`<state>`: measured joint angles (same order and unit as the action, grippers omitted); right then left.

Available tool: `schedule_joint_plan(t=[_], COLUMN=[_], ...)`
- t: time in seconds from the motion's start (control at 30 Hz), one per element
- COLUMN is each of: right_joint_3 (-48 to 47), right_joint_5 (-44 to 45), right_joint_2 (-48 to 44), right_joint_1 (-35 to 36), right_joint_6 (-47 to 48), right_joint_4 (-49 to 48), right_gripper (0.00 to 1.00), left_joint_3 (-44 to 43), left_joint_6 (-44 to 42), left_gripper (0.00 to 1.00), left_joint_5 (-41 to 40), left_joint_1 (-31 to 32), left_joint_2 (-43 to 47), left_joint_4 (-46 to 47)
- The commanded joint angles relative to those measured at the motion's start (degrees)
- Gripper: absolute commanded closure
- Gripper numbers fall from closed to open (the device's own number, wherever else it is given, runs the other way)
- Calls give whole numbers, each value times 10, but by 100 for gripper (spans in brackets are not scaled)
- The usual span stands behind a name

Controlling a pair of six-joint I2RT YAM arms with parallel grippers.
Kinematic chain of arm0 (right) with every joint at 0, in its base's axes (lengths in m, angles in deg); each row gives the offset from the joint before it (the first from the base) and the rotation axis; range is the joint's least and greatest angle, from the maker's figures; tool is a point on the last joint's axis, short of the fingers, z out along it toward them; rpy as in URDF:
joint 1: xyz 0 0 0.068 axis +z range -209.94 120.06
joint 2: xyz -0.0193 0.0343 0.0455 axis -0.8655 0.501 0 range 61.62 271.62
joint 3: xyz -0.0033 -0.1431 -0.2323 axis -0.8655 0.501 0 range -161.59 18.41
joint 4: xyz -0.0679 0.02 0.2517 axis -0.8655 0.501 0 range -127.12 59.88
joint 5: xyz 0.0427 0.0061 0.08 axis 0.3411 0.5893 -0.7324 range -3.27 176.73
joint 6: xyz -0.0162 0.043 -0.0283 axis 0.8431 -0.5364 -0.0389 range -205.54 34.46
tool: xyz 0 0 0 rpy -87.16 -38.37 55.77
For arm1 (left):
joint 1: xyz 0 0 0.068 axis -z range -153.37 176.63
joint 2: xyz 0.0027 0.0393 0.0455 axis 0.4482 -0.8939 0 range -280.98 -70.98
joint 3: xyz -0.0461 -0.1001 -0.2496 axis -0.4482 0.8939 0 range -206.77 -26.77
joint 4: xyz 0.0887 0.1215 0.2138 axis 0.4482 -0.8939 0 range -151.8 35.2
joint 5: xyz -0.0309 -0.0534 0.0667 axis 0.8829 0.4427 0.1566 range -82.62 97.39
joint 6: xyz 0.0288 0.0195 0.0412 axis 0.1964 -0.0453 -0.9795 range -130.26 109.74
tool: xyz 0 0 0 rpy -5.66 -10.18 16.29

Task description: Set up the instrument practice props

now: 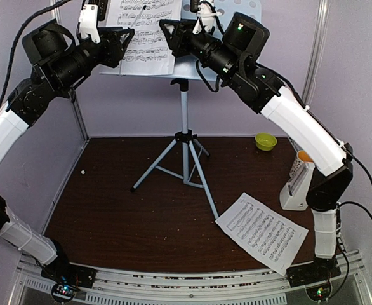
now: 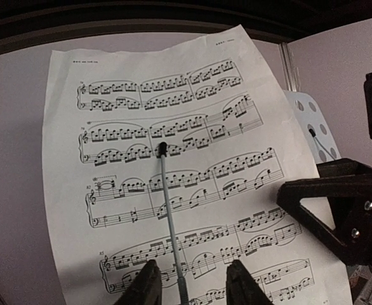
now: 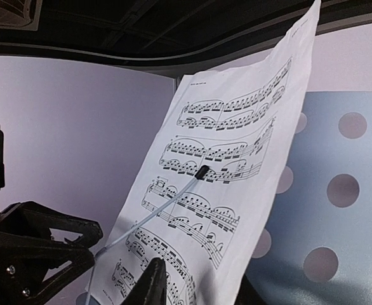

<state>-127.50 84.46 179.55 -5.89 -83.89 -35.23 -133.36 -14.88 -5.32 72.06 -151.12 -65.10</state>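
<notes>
The silver tripod music stand (image 1: 184, 108) stands at the back, its pale blue perforated desk (image 3: 338, 190) up high. One sheet-music page (image 1: 149, 35) leans on the desk, and a thin wire retainer (image 2: 170, 210) lies across it. My left gripper (image 2: 195, 287) is open at the page's lower edge, its fingers on either side of the wire without touching it. My right gripper (image 3: 199, 291) is open too, with the page's (image 3: 230, 140) lower right edge between its fingers. A second page (image 1: 262, 232) lies flat on the table. The white metronome (image 1: 296, 189) stands at the right.
A yellow-green bowl (image 1: 265, 141) sits at the back right. A mug with an orange inside (image 1: 305, 155) stands behind the metronome. The stand's tripod legs (image 1: 173, 166) spread over the middle of the brown table. Purple walls close in the back and sides.
</notes>
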Motion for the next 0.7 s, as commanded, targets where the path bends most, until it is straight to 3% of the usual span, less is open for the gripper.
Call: schedule_joint_plan(t=[0.0,0.2,0.43,0.67], right_joint_3=[-6,23,95,146], right_joint_5=[20,44,56,41], right_joint_2=[-8,-38,-105,-174], right_joint_1=[3,4,9,21], right_joint_6=[4,5,12,17], right_joint_4=[-10,-14,-22,-2], right_gripper=[66,33,3,0], left_joint_3=[7,15,38,81], left_joint_6=[-1,-6,-19,-29], left_gripper=[61,45,31,23], left_joint_5=[10,4,-12,-22], left_joint_1=[3,6,8,16], left_joint_2=[20,34,69,116], left_joint_4=[34,30,19,-11])
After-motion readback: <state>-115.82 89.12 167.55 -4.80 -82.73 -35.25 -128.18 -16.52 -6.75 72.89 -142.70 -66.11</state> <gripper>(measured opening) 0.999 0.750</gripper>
